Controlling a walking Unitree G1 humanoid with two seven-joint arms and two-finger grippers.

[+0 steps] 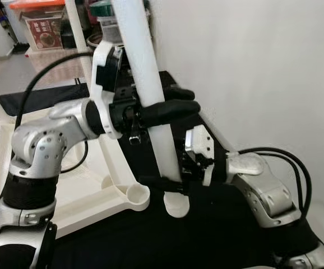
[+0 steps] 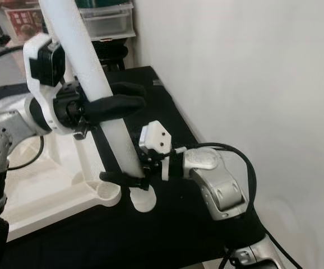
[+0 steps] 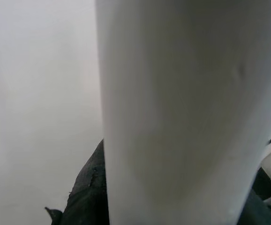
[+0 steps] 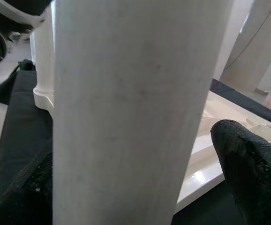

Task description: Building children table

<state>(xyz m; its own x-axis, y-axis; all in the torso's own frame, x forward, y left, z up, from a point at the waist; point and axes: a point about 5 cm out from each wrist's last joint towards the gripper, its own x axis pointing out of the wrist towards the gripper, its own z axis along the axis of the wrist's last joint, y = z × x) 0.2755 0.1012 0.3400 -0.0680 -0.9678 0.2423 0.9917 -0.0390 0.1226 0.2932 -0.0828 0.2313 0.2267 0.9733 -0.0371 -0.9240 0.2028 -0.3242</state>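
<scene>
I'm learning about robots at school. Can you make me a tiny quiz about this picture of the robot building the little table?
1. True or false: both tools hold the same white table leg.
2. Which tool holds the leg? A) left tool B) right tool
3. Fill in: the leg's bottom end hangs above the ______ mat, beside the empty corner socket of the upside-down tabletop.

Key: 1 false. 2 A; the left tool is shut around the leg's middle, while the right tool is open around it near the bottom. 3 black; the leg is not yet in the socket.
</scene>
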